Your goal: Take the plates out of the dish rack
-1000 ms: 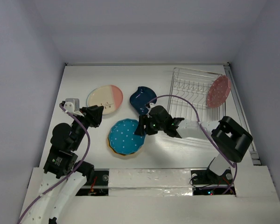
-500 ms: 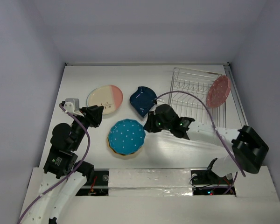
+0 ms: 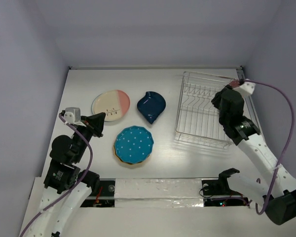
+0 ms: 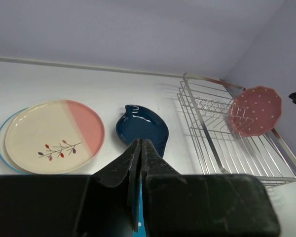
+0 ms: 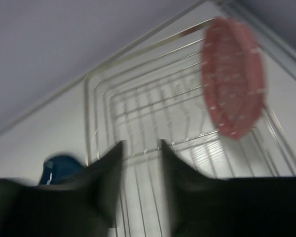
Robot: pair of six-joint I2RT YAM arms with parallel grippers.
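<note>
1. The pink dotted plate [image 4: 255, 109] stands on edge (leaning a little) at the right end of the dish rack [image 3: 200, 111].
2. The right gripper [image 5: 141, 143] hovers beside it, fingers parted and holding nothing.
3. Left of the rack, on the table [image 3: 89, 84], lie the navy plate [image 3: 151, 106], the cream-and-pink plate [image 3: 111, 104], and the teal plate [image 3: 133, 144] atop a yellow plate [image 3: 121, 158].
4. The left gripper [image 4: 140, 143] is pressed closed, empty, above the table's left side.

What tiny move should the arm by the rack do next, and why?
Probably ease the right gripper forward so its open fingers straddle the rim of the pink dotted plate. It is the only plate in the dish rack, where it stands on edge. The gripper points toward it, but the fingers are not touching it yet.
</note>
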